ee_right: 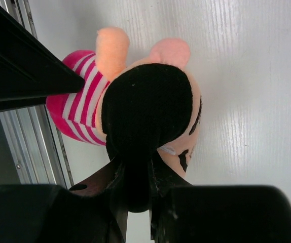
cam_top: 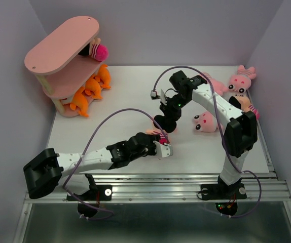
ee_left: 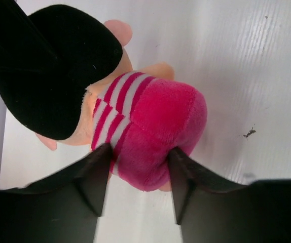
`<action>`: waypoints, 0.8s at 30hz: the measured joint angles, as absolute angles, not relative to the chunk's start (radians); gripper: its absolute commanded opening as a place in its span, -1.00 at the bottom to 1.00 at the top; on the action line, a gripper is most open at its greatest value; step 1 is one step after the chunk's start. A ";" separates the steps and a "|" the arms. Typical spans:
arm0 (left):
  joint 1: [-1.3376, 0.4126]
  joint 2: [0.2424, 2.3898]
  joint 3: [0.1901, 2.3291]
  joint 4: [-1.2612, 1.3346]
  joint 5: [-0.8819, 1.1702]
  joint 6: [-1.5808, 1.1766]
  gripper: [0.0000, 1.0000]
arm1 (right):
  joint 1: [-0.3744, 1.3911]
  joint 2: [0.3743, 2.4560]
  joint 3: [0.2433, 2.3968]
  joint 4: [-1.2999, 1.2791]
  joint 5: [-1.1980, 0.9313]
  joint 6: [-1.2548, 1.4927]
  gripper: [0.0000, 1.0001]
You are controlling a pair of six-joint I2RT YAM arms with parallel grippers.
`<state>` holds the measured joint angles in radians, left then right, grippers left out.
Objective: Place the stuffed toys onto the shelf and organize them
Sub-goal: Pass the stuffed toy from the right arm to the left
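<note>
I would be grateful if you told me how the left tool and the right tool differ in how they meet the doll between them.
The right tool is shut on the black hair of the doll, jaws almost together; the left tool stands with jaws wide, flanking its magenta bottom. The right tool clearly holds it; whether the left tool grips yet is unclear. Both meet the same doll from opposite ends.

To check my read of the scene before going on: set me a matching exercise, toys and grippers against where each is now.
Things: 1 orange toys; 2 pink animals; 3 right gripper; 4 left gripper.
Places: A pinching the doll's black hair; B on the table, right side; C the shelf's bottom tier; D around the doll's magenta body.
Pairs: 1-C; 2-B; 3-A; 4-D.
</note>
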<state>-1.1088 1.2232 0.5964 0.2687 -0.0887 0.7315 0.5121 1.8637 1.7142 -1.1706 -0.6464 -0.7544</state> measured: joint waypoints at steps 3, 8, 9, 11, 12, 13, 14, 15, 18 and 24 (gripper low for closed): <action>-1.111 1.246 0.606 0.263 -0.117 0.728 -0.40 | 0.512 1.864 1.714 -1.171 -0.648 -0.743 -0.95; -1.111 1.261 0.616 0.256 -0.139 0.717 -1.00 | 0.512 1.864 1.714 -1.175 -0.663 -0.736 -0.83; -1.111 1.261 0.616 0.256 -0.141 0.712 -1.00 | 0.512 1.864 1.713 -1.175 -0.664 -0.735 -0.79; -1.111 1.261 0.618 0.253 -0.143 0.705 -1.00 | 0.512 1.864 1.712 -1.174 -0.665 -0.736 -0.61; -1.111 1.261 0.618 0.252 -0.142 0.700 -1.00 | 0.512 1.863 1.710 -1.174 -0.666 -0.736 -0.49; -1.111 1.259 0.618 0.249 -0.142 0.695 -1.00 | 0.512 1.863 1.703 -1.170 -0.667 -0.735 -0.33; -1.111 1.256 0.617 0.244 -0.141 0.688 -1.00 | 0.512 1.862 1.699 -1.169 -0.667 -0.730 0.14; -1.111 1.251 0.617 0.239 -0.139 0.679 -1.00 | 0.512 1.861 1.695 -1.166 -0.666 -0.731 0.41; -1.111 1.214 0.608 0.224 -0.140 0.654 -1.00 | 0.512 1.843 1.669 -1.147 -0.655 -0.701 1.00; -1.111 1.061 0.549 0.226 -0.182 0.612 -1.00 | 0.509 1.766 1.648 -1.113 -0.594 -0.665 1.00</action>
<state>-1.1107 1.0611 0.5488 0.2264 -0.1818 0.6117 0.5095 1.7657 1.6482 -1.1126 -0.5941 -0.6647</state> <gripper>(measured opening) 0.037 0.997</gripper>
